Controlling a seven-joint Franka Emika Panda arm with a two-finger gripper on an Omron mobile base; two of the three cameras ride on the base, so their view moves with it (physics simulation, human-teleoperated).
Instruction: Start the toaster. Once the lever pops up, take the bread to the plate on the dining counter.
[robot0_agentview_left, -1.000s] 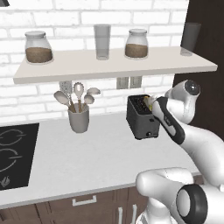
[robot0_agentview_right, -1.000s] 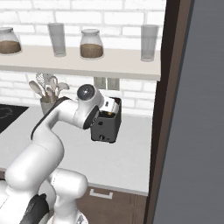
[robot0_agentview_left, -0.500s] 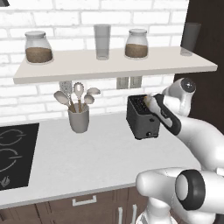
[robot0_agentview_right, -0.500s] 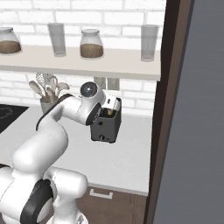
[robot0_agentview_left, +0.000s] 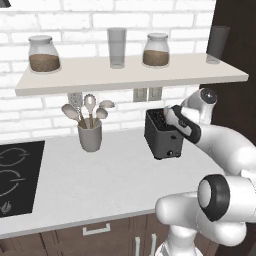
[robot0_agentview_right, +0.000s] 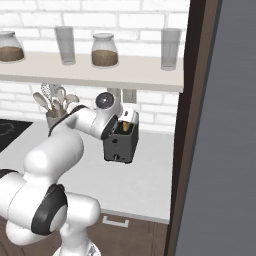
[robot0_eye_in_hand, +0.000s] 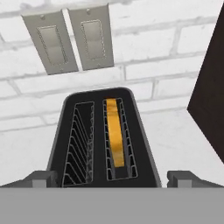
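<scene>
The dark toaster (robot0_agentview_left: 161, 136) stands on the white counter by the brick wall, also seen in the right base view (robot0_agentview_right: 120, 144) and from above in the hand view (robot0_eye_in_hand: 59, 140). A slice of bread (robot0_eye_in_hand: 114, 135) sits down in its right slot; its tan top edge shows (robot0_agentview_right: 125, 127). The left slot holds nothing. My gripper (robot0_eye_in_hand: 113, 178) hovers over the toaster's near end, open, with one fingertip on each side of the body. From the base views the hand (robot0_agentview_left: 170, 115) is just above the toaster top (robot0_agentview_right: 128, 118).
A grey utensil cup (robot0_agentview_left: 90, 136) stands left of the toaster. A black cooktop (robot0_agentview_left: 15, 175) lies at far left. The shelf (robot0_agentview_left: 125, 75) with jars and glasses hangs above. A dark tall panel (robot0_agentview_right: 196, 125) is close on the toaster's right. Two wall outlets (robot0_eye_in_hand: 65, 41) sit behind.
The hand has shifted slightly left and up, coming more over the toaster's top. The toaster and bread have not moved.
</scene>
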